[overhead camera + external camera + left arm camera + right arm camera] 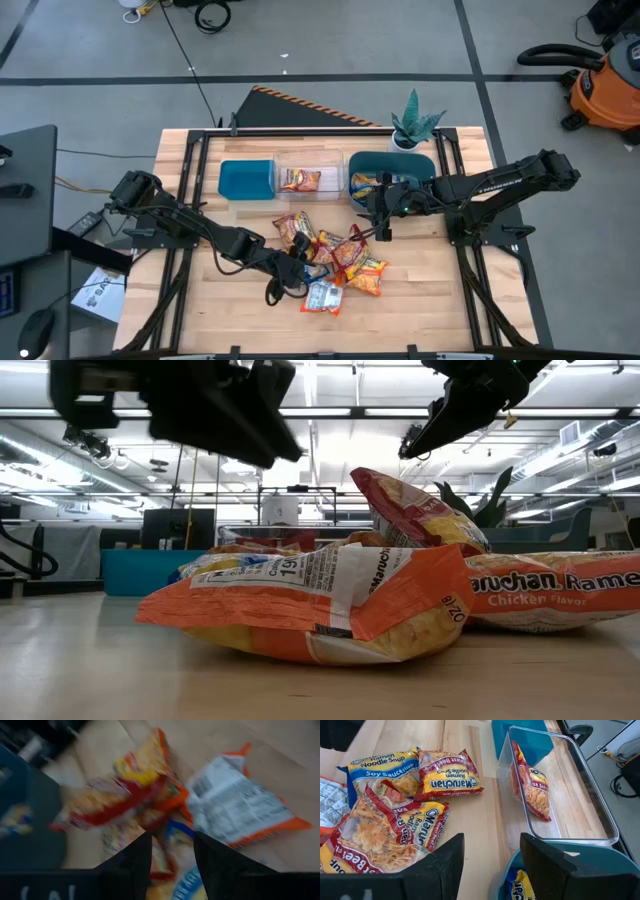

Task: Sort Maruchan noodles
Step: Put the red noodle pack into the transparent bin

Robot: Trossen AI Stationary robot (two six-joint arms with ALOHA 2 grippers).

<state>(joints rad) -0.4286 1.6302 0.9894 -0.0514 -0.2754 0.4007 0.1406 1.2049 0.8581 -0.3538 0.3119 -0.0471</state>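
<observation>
Crinkly packets (330, 265) lie heaped mid-bench for sorting. The left gripper (292, 271) hovers over their near-left edge, fingers parted and empty, probably choosing one. The right gripper (381, 213), part open and empty, hangs beside the far-right teal bin (420, 162).

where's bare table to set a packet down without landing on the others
Bare wood lies along the table's near edge, right of the noodle pile, and on the near left corner. Crowded: the centre pile, with the left claw over it, and the bins' row behind.

Left wrist view smeared, packet print (125, 800) unreadable, low view crops both arms, front packet (310, 605) hides pile behind, blue-bin packets (522, 887) cut off.
</observation>
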